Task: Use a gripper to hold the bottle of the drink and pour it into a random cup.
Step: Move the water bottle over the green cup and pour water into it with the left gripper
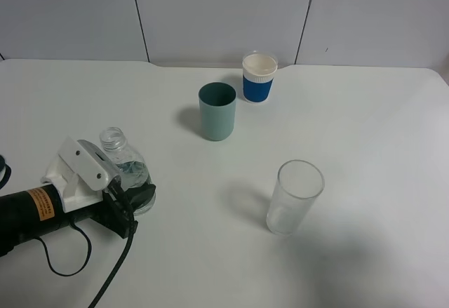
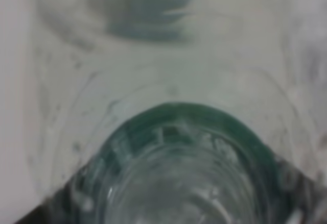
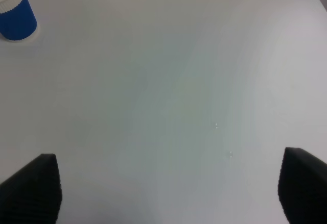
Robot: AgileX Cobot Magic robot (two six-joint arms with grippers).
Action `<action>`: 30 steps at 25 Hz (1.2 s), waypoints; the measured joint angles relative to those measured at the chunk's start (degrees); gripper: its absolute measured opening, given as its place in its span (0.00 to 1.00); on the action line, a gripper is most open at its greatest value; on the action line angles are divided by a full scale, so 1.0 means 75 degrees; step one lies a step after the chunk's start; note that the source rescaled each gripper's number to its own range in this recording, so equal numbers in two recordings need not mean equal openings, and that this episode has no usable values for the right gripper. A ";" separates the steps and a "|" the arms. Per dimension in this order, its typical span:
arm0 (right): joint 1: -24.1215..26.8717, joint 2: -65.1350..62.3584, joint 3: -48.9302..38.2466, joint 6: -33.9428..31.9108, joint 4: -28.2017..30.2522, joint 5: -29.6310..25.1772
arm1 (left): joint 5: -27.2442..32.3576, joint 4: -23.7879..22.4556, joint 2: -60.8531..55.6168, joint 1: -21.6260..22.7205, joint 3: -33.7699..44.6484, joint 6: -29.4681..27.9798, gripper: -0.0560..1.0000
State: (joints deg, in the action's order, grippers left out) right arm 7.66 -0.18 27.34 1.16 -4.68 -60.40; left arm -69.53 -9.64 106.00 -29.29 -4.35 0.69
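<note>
Exterior high view: one bottle of the drink (image 1: 126, 162), one teal cup (image 1: 217, 111), one white-and-blue cup (image 1: 259, 78) and one clear glass (image 1: 295, 197) stand on the white table (image 1: 365, 125). All are upright. The bottle is at the near left with its neck open, and the left gripper (image 1: 116, 182) is clamped on its body, black jaws on the near side. The teal cup stands well apart from the bottle, farther back near the middle. The white-and-blue cup is just beyond it to the right, and the glass is nearer, right of the middle.

The right arm does not show here. Only the right wrist view shows it: the right gripper (image 3: 166, 188) has two black fingertips (image 3: 30, 191) spread wide over bare table, with the white-and-blue cup (image 3: 15, 15) at the frame's corner.

The left wrist view adds a blurred close-up of the bottle (image 2: 179, 173), its clear plastic filling the frame.
</note>
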 joint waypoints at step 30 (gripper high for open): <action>0.0000 0.0000 0.0000 0.0000 0.0000 0.0000 | 0.0136 0.0027 -0.0731 0.0000 0.0000 0.0000 0.05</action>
State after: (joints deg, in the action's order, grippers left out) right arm 7.66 -0.18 27.34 1.16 -4.68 -60.40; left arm -68.51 -9.44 100.52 -29.29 -4.35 0.69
